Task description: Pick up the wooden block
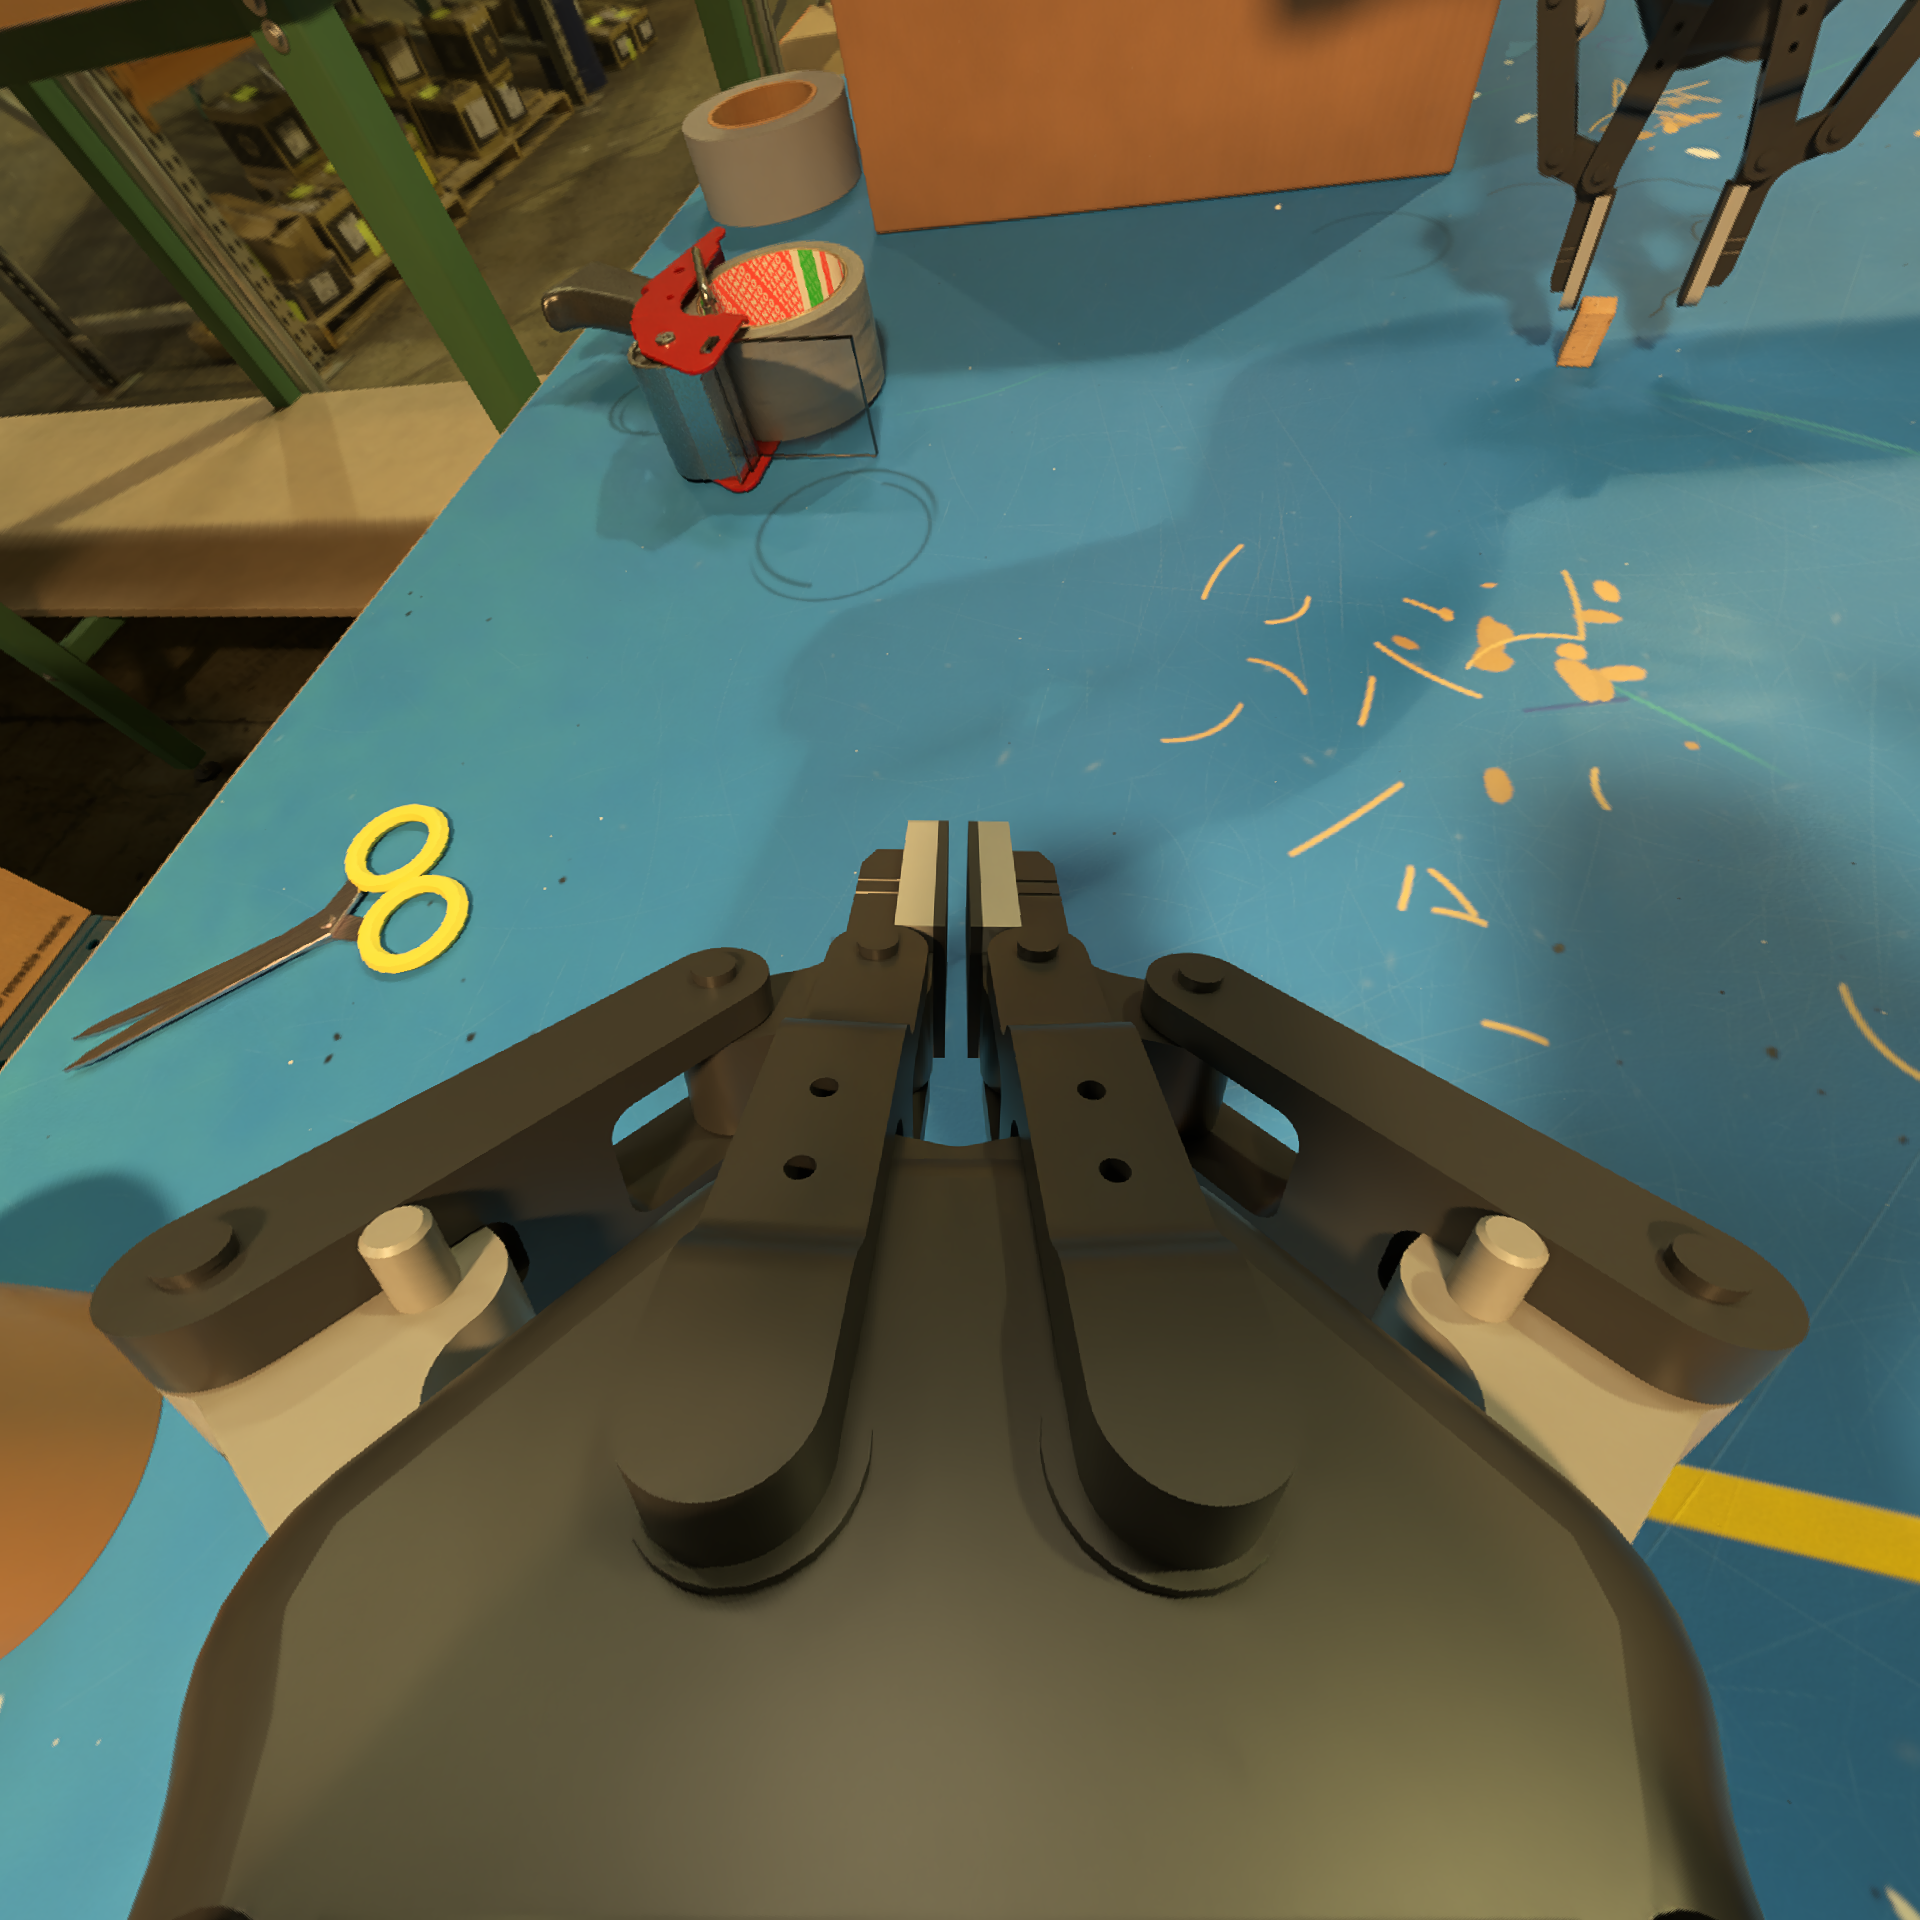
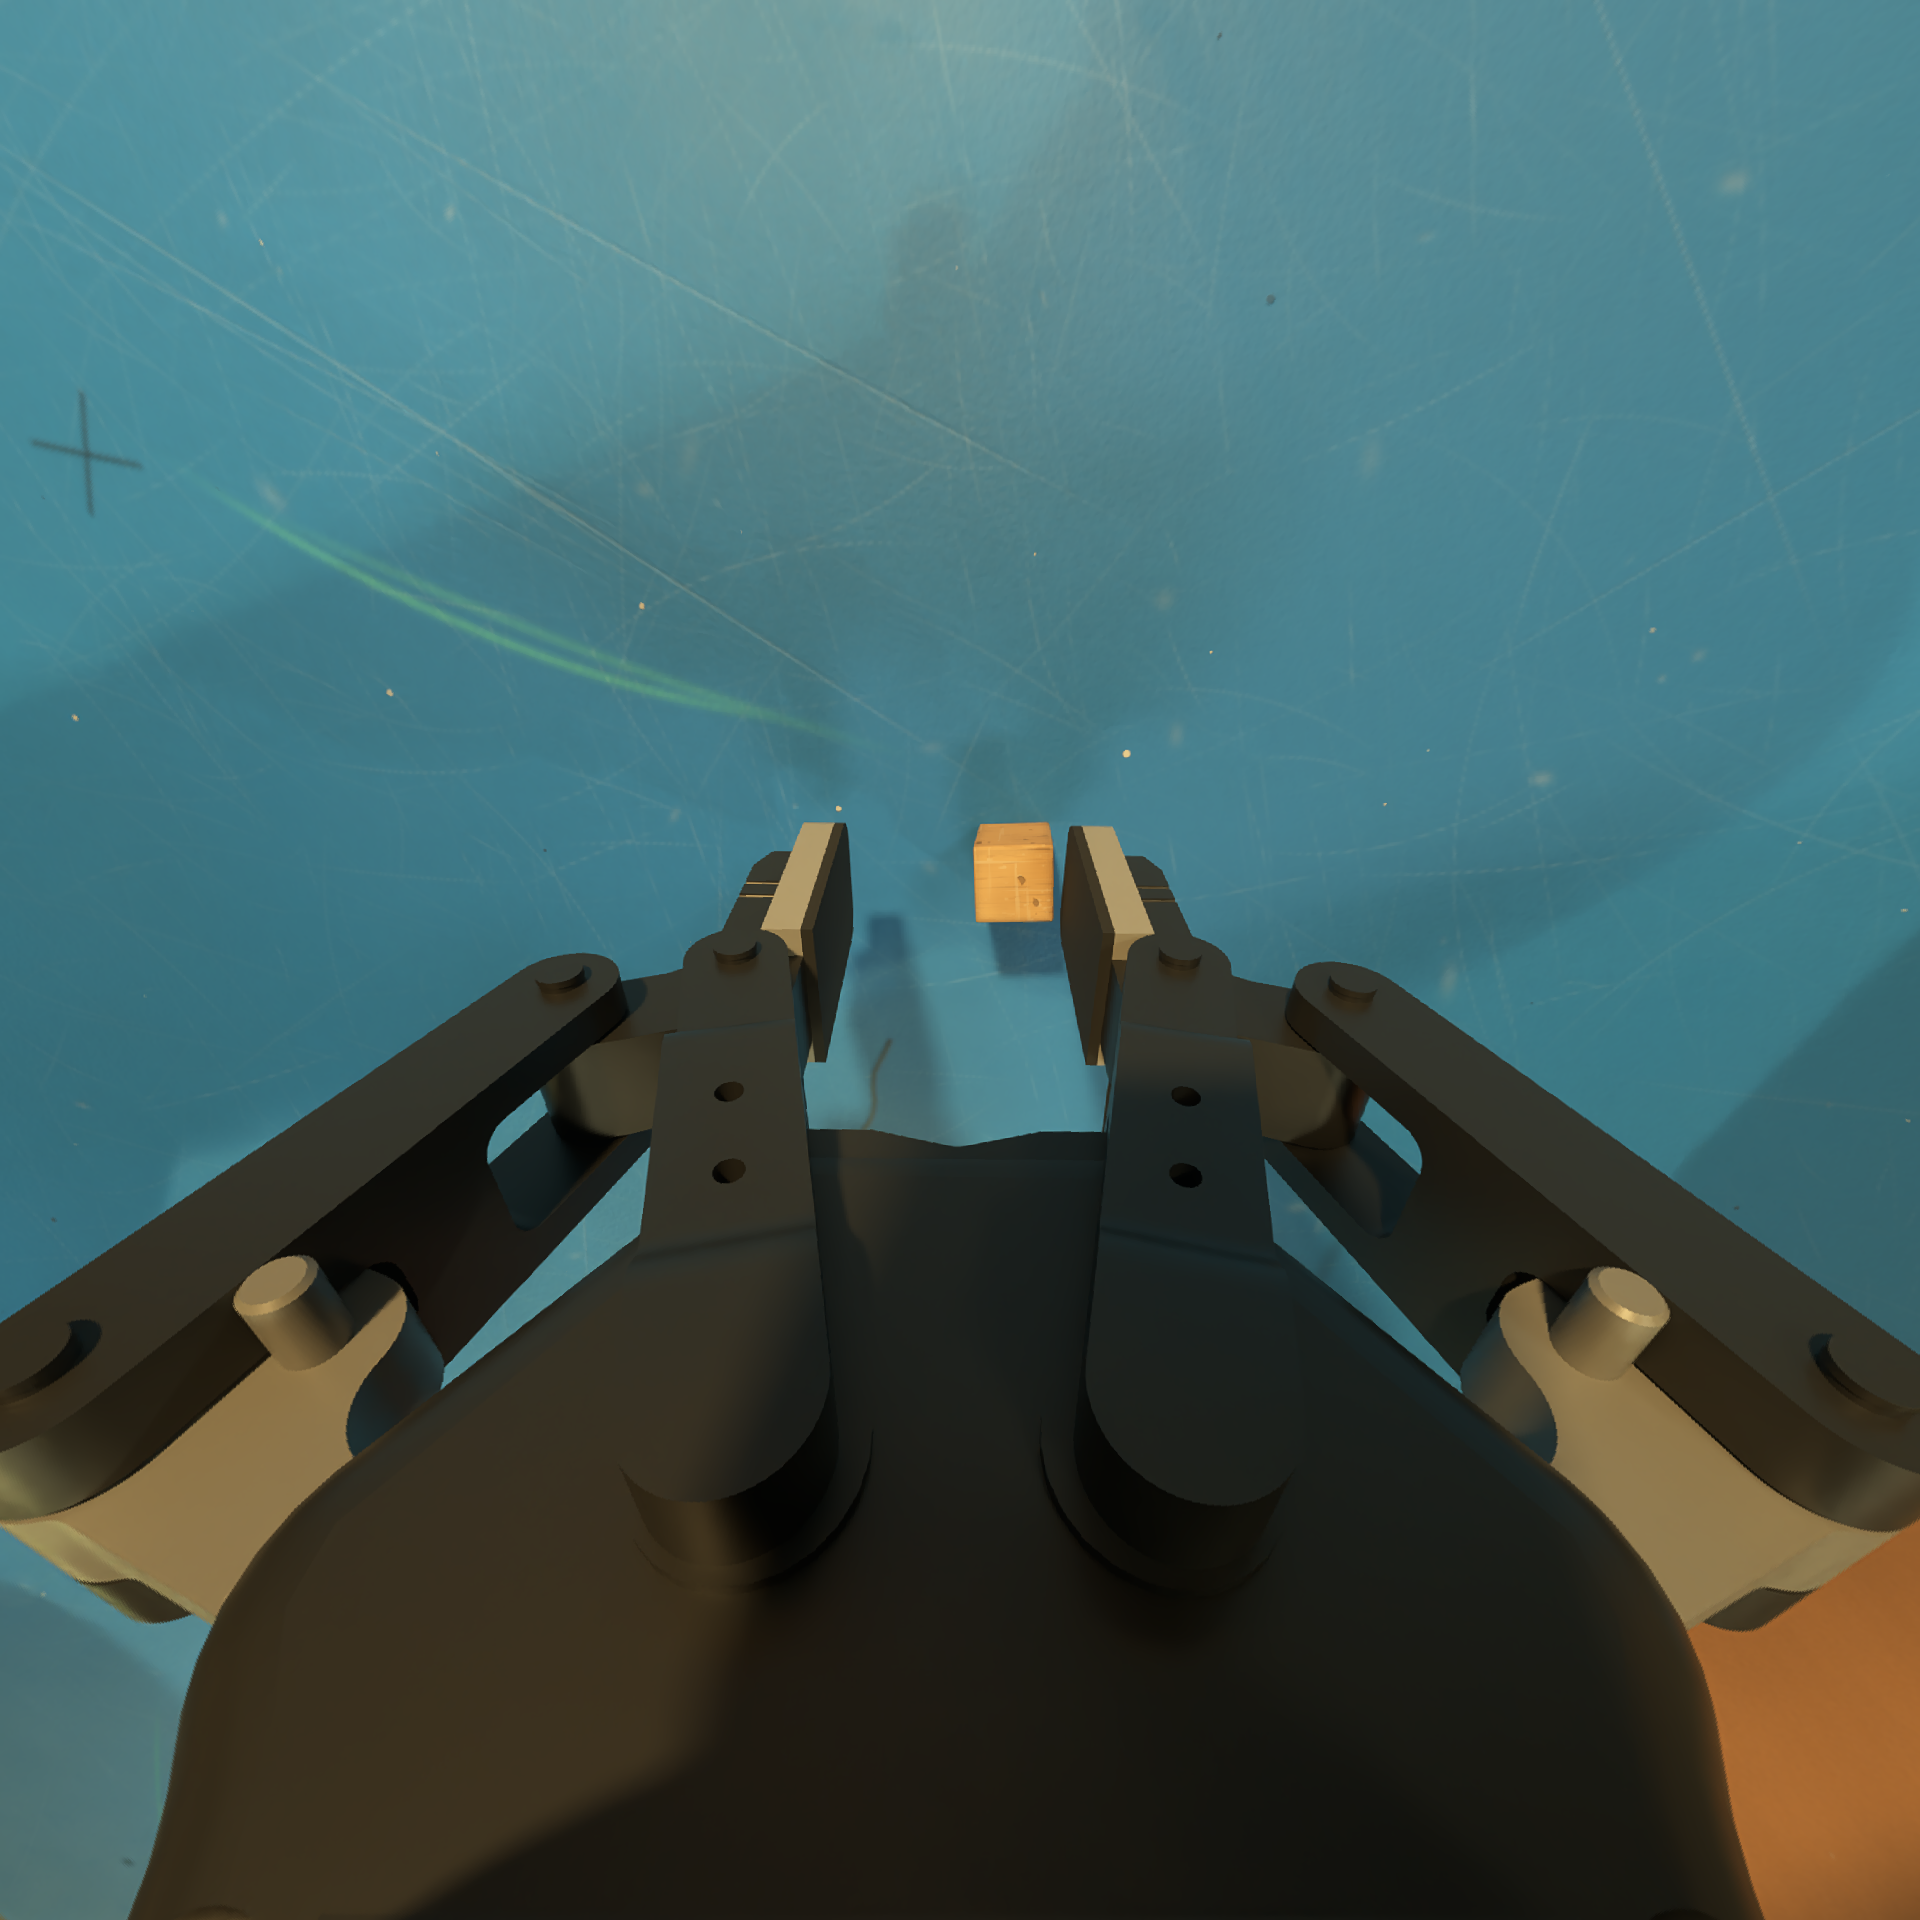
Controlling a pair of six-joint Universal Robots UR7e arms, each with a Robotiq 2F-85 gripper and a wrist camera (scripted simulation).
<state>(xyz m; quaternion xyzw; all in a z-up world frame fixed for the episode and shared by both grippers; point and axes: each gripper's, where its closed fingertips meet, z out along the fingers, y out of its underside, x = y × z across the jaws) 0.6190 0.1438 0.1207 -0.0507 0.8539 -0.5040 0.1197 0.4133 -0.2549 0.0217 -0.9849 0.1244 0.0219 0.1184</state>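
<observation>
The wooden block (image 2: 1013, 871) is a small light-brown cube lying on the blue table (image 2: 935, 416). In the right wrist view it sits between the fingertips of my right gripper (image 2: 956, 862), close to the right pad (image 2: 1091, 914), with a wider gap to the left pad. The right gripper is open and holds nothing. In the left wrist view the block (image 1: 1587, 330) lies far off at the upper right, under the right gripper (image 1: 1642, 286), which hovers just above it. My left gripper (image 1: 958, 862) is shut and empty, low over the middle of the table.
A tape dispenser (image 1: 748, 353) and a grey tape roll (image 1: 774, 145) stand at the far left edge. A brown cardboard box (image 1: 1153, 104) stands at the back. Yellow-handled scissors (image 1: 312, 925) lie at the left. Orange paint marks (image 1: 1496, 665) dot the table.
</observation>
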